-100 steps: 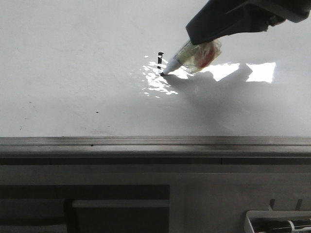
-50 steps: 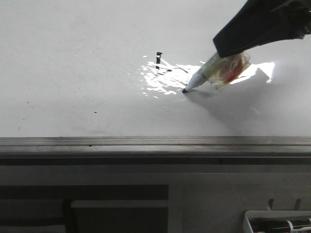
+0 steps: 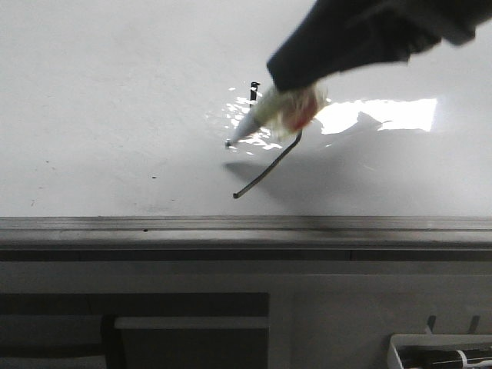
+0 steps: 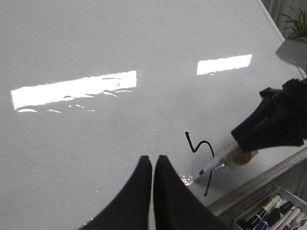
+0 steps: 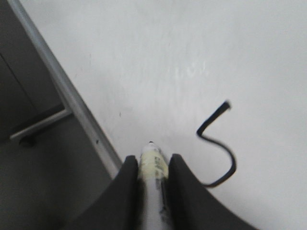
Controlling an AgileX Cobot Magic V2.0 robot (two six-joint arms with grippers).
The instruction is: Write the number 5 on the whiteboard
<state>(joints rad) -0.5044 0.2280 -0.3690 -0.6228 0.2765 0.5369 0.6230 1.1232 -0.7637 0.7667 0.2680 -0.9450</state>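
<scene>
The whiteboard (image 3: 115, 92) is a glossy white board with a glare patch and a grey metal rail (image 3: 231, 224) along its near edge. Black strokes of the number 5 (image 3: 269, 167) lie on it: a short top mark, a curve and a long diagonal tail. They show whole in the left wrist view (image 4: 204, 148) and partly in the right wrist view (image 5: 218, 139). My right gripper (image 3: 292, 77) is shut on a marker (image 3: 269, 115); its tip hangs just left of the tail, its shadow apart from it. My left gripper (image 4: 153, 159) is shut and empty over the board, left of the 5.
A tray of spare markers (image 3: 438, 354) sits below the rail at the right and also shows in the left wrist view (image 4: 268, 215). Small dark specks (image 3: 153, 177) dot the board at the left. A potted plant (image 4: 297, 24) stands beyond the board's far corner.
The marker tip went right along the curve, then down-left, leaving the long diagonal tail. It now sits to the left of that tail. The left gripper's earlier position is not shown.
</scene>
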